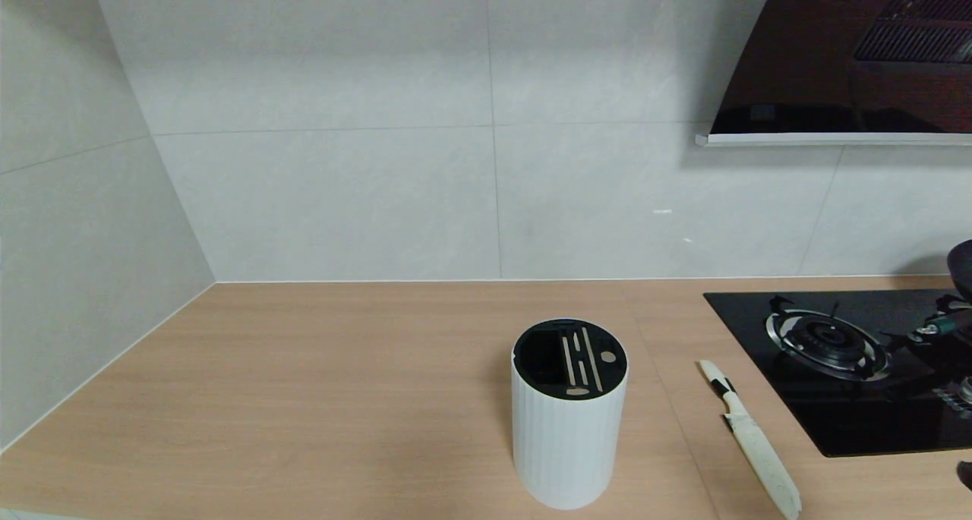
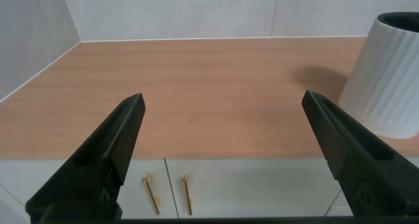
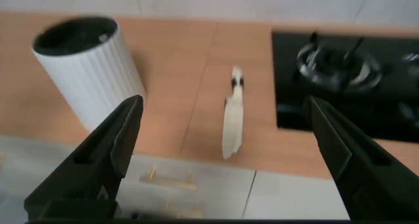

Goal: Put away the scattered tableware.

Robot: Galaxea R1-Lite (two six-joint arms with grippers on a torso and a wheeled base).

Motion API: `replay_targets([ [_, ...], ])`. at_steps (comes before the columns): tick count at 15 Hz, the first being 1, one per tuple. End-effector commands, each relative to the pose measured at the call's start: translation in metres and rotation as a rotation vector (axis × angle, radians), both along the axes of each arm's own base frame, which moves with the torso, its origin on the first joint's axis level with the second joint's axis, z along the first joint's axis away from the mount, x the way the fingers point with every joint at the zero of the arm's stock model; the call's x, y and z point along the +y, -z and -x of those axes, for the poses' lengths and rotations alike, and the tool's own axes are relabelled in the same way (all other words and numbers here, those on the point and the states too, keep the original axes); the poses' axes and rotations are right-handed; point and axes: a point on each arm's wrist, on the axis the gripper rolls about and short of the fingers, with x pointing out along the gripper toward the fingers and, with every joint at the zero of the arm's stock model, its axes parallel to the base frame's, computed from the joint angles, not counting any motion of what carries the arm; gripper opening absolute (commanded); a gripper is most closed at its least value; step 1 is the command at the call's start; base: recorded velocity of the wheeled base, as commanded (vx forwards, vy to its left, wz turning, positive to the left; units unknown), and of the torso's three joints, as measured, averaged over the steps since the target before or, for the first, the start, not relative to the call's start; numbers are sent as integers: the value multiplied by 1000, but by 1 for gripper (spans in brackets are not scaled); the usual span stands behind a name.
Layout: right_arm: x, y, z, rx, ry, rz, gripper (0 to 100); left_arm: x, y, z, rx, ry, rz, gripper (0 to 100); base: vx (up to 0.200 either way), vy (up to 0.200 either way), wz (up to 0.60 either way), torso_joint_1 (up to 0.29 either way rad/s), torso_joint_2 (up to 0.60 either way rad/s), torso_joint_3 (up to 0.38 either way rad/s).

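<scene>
One white knife (image 1: pixel 748 436) with a black band lies flat on the wooden table (image 1: pixel 342 383), between the white ribbed holder (image 1: pixel 569 421) and the black gas stove (image 1: pixel 835 368), touching neither. The holder stands upright to the knife's left, its black slotted top facing up. The right gripper (image 3: pixel 224 103) hangs before the table edge above the knife, fingers wide and holding nothing. The left gripper (image 2: pixel 222 101), fingers also wide, hangs left of the holder, above cabinet doors with gold handles (image 2: pixel 152 192).
</scene>
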Motion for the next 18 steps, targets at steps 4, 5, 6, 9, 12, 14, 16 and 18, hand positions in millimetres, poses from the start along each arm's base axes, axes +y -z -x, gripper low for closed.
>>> replay_targets([
  [4, 9, 24, -147, 456, -6, 36, 100, 0, 0, 0, 1, 0, 0, 100, 0, 0, 0, 0, 0, 0],
  [5, 10, 36, -165, 474, -3, 39, 100, 0, 0, 0, 1, 0, 0, 100, 0, 0, 0, 0, 0, 0],
  [6, 11, 50, -184, 480, 11, 48, 100, 0, 0, 0, 0, 0, 0, 100, 0, 0, 0, 0, 0, 0],
  [9, 12, 93, -223, 493, 58, 79, 100, 0, 0, 0, 1, 0, 0, 100, 0, 0, 0, 0, 0, 0],
  [12, 13, 141, -244, 547, 73, 96, 100, 0, 0, 0, 1, 0, 0, 100, 0, 0, 0, 0, 0, 0],
  [14, 14, 161, -252, 550, 82, 102, 100, 0, 0, 0, 1, 0, 0, 100, 0, 0, 0, 0, 0, 0],
  [16, 14, 182, -261, 525, 94, 106, 100, 0, 0, 0, 0, 0, 0, 100, 0, 0, 0, 0, 0, 0],
  [18, 14, 195, -264, 531, 94, 108, 100, 0, 0, 0, 0, 0, 0, 100, 0, 0, 0, 0, 0, 0],
])
